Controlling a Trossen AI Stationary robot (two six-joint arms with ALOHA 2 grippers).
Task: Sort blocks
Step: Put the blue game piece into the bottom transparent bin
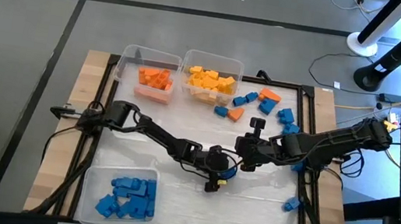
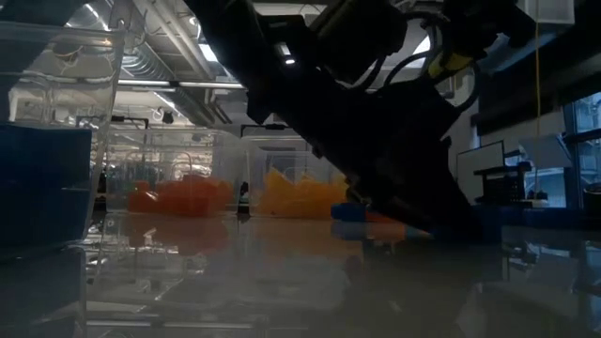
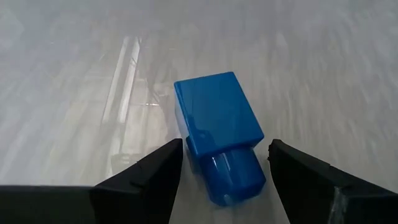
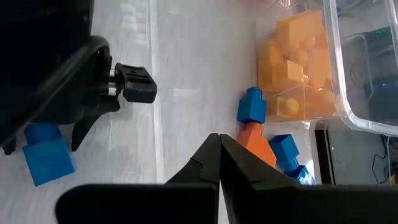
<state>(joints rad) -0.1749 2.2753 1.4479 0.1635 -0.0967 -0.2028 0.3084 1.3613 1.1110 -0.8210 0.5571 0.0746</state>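
Straddling a blue block (image 3: pixel 219 134) mid-table, the left gripper (image 3: pixel 224 165) stands wide, unclamped; the right gripper (image 4: pixel 219 155) is clenched empty. Bins hold many sorted blocks (loose ones (image 1: pixel 268 106) remain scattered).

Left gripper (image 3: pixel 224 163) fingers spread; right gripper (image 4: pixel 219 163) fingers closed.

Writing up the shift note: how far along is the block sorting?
Done: bins already hold orange, yellow and blue blocks. In hand: open left gripper straddles a blue block. Left: loose blue and orange blocks beside the yellow bin; the right gripper is shut, empty.
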